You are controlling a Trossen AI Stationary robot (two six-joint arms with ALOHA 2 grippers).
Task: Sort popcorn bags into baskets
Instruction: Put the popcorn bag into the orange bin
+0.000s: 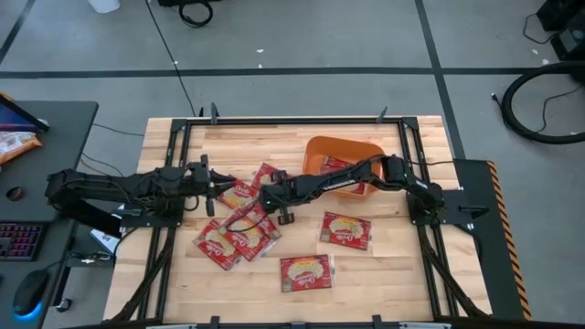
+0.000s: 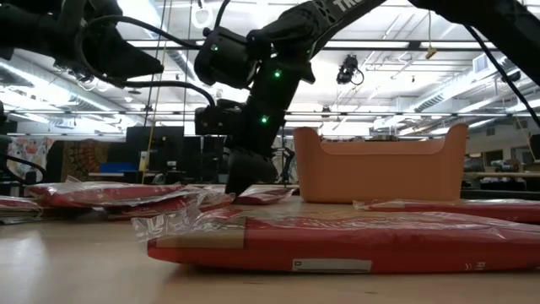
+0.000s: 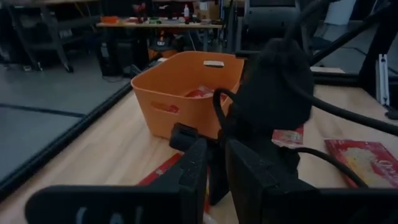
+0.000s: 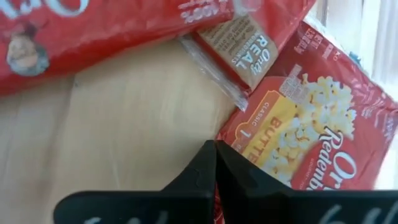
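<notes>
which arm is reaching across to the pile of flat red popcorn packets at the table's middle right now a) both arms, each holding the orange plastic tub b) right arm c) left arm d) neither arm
b: in the high view the right gripper stretches from the right past the orange plastic tub down onto the pile of flat red popcorn packets, fingers shut at a packet's edge, while the left gripper waits at the pile's left.
</notes>
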